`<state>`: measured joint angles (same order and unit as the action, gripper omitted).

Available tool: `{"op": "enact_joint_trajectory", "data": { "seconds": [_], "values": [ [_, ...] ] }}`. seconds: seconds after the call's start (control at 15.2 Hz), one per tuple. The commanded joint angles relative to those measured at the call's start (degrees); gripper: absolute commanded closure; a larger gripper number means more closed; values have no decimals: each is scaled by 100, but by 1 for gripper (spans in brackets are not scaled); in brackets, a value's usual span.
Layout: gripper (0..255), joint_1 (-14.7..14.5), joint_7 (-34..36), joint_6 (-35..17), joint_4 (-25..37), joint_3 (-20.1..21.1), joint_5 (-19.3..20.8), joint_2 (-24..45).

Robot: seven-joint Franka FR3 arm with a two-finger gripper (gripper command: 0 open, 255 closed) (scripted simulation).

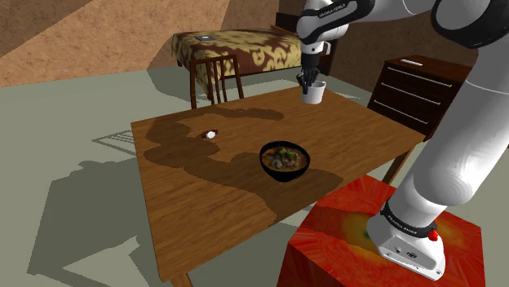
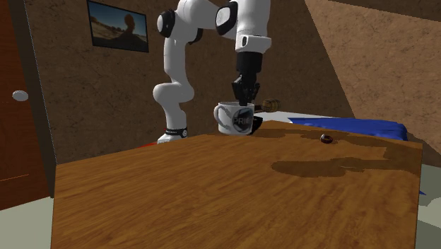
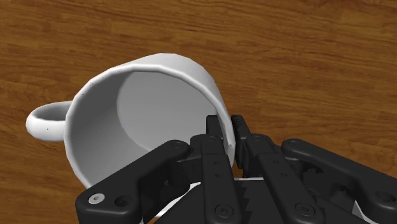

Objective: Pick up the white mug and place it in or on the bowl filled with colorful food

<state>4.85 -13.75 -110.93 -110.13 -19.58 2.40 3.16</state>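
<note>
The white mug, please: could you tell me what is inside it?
The white mug looks empty: bare pale wall and bottom in the wrist view. The gripper clasps its rim, one finger inside, and covers the interior's near part.

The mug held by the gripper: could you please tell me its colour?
White mug with dark lettering on its side, clearest in the second exterior view.
</note>
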Motion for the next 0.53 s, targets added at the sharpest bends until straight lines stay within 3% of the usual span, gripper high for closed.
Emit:
{"op": "enact_joint_trajectory", "data": {
  "seconds": [0.0, 0.46],
  "values": [
    [255, -7, 9, 153, 125, 5, 7, -28],
    [255, -15, 4, 677, 570, 9, 29, -111]
  ]
}}
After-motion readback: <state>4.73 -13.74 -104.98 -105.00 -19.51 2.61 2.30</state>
